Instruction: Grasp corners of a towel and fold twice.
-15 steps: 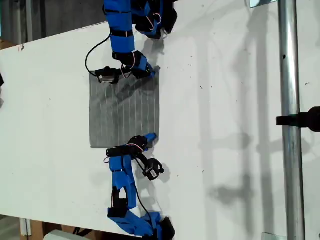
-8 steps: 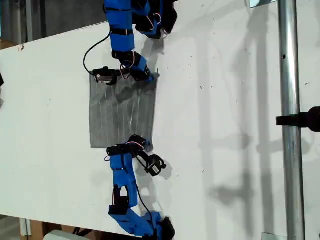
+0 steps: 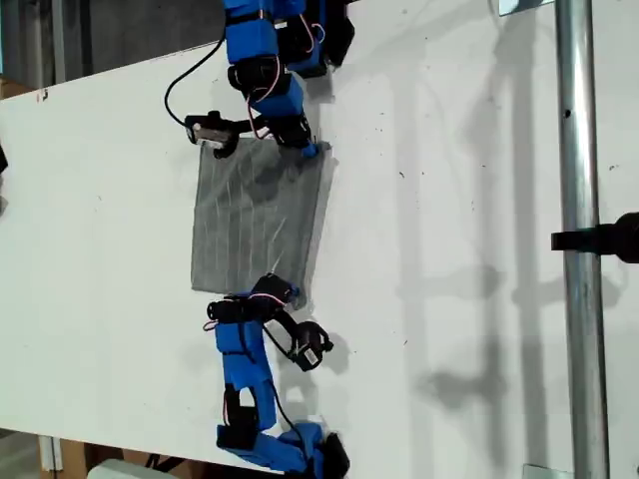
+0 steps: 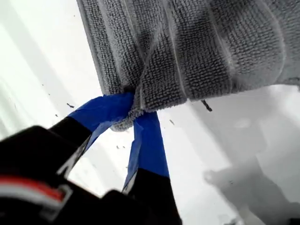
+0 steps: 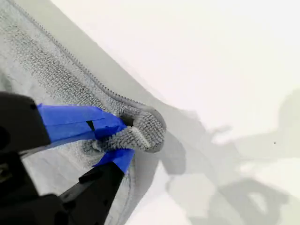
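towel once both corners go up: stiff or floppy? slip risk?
Likely floppy: the towel bunches and folds where my first claw pinches it. Slip seems unlikely: looped pile, and my second claw bites a corner fully. Probably light.

A white surface [image 3: 449, 249] fills most of the exterior view. A metal pole [image 3: 579, 239] runs top to bottom at the exterior view's right, with a black clamp [image 3: 604, 238] fixed to it.

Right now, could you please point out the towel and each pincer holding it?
towel [image 3: 260, 225], exterior view, middle of the grey cloth.
my first gripper [image 4: 132, 110], first wrist view, pincer tips on a corner.
my second gripper [image 5: 123, 136], second wrist view, pincer tips on a corner.
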Controlling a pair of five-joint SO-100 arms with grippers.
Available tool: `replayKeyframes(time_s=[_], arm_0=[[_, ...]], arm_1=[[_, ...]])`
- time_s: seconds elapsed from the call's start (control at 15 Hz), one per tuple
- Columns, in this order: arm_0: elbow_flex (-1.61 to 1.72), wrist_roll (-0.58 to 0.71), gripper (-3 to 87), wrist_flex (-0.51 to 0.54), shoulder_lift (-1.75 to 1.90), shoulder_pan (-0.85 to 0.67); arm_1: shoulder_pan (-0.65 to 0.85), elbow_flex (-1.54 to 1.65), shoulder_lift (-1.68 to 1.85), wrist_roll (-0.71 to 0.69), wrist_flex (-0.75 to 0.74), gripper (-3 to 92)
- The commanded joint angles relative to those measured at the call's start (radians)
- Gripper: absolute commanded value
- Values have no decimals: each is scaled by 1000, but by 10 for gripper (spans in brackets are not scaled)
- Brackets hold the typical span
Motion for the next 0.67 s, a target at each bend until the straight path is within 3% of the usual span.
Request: replayKeyframes(time_s=[0.0,0.13,0.33,0.6], arm_0=[[-3,2,-30,29,126,78],[41,-28,-31,49,164,156],[63,-104,-31,61,172,265],[23,21,-31,35,175,117]], arm_1=[[-117,-78,-12,72,-84,-2],[-227,-150,-201,140,-183,-2],[-307,-364,-442,167,-155,-2],[-86,-388,-347,58,100,-2]])
